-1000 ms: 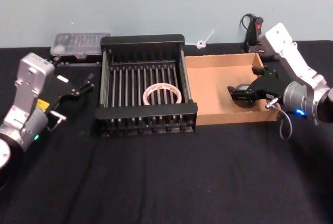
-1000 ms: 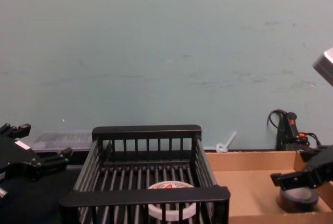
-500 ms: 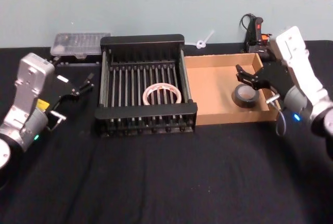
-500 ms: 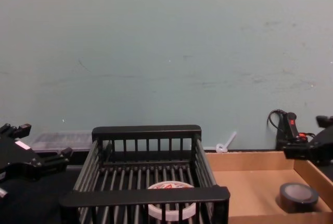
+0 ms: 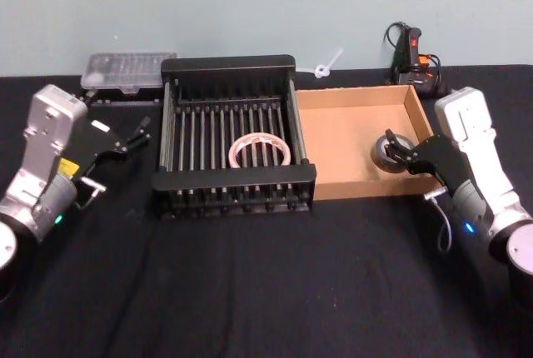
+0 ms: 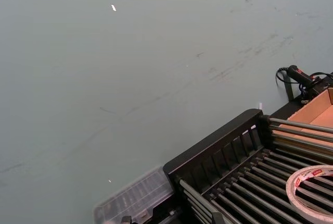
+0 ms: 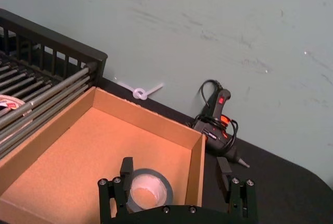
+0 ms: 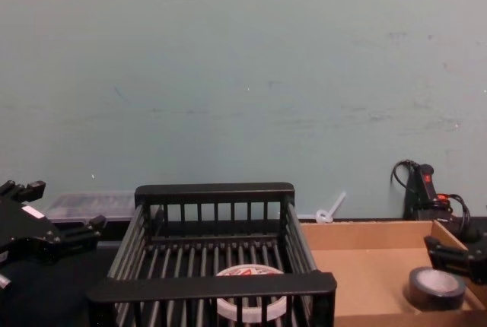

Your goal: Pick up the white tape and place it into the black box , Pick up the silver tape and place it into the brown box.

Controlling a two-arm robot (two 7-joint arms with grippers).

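**Both rolls boxed, arms standing off**

Black cloth covers the table (image 5: 275, 291), w/ a pale teal wall behind. White tape (image 5: 259, 151) lies flat on the slatted floor of the black box (image 5: 237, 64), toward its front-right corner. Silver tape (image 5: 389, 151) sits flat inside the brown box (image 5: 346, 188), by its right wall near the front-right corner. Right gripper (image 5: 397, 150) hovers just above and beside that roll, jaws spread wide, holding nothing; wrist view shows the fingers (image 7: 125, 169) straddling the box's right wall. Left gripper (image 5: 133, 136) hangs off the black box's left side, jaws wide open, empty. Judging by where things lie, both placements look done; next move is likely just clearing the right arm w/o snagging the cardboard wall.
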